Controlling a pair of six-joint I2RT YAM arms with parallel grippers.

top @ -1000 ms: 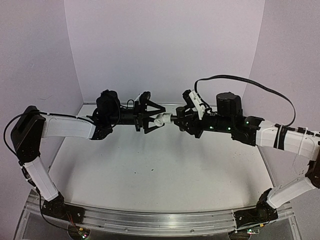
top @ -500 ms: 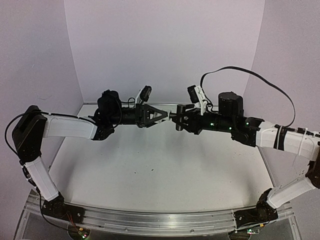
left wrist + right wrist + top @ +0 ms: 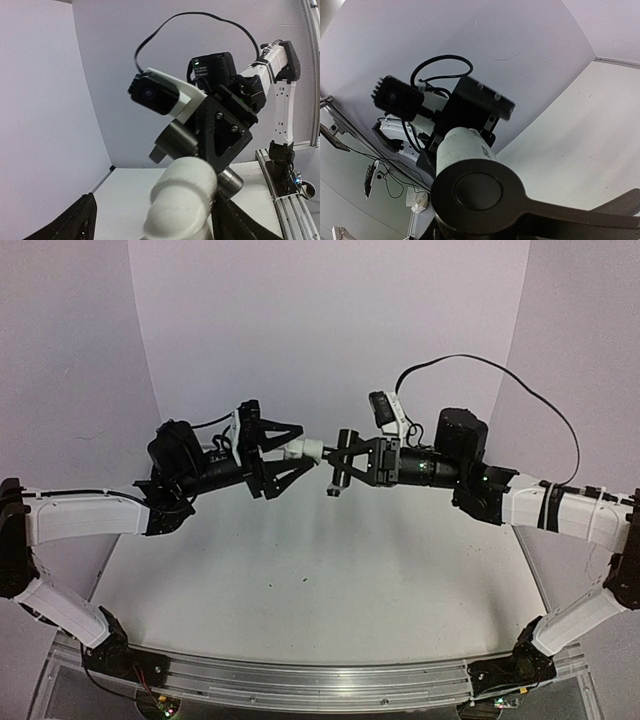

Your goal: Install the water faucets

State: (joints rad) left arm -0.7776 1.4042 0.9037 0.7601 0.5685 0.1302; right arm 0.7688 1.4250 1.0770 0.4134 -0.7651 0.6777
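Both grippers are in the air above the middle of the table. My left gripper [image 3: 292, 452] is open around the white plastic fitting [image 3: 304, 451], which fills the lower middle of the left wrist view [image 3: 182, 200]. My right gripper [image 3: 352, 462] is shut on the black metal faucet [image 3: 340, 462]. The faucet's end touches the fitting's open end. In the right wrist view the faucet's round black head and handle [image 3: 480, 192] sit close in front, and the white fitting [image 3: 462, 147] shows right behind it. The faucet's metal barrel [image 3: 175, 142] shows just above the fitting.
The white table surface [image 3: 320, 580] lies well below both grippers, with purple walls [image 3: 330, 330] behind and at the sides. A black cable [image 3: 500, 375] loops above the right arm. The metal rail [image 3: 300, 680] with both arm bases runs along the near edge.
Both grippers have risen and the meeting point has moved up and left. My left arm has drawn back to the left and its wrist has rolled. The fitting and faucet stay end to end.
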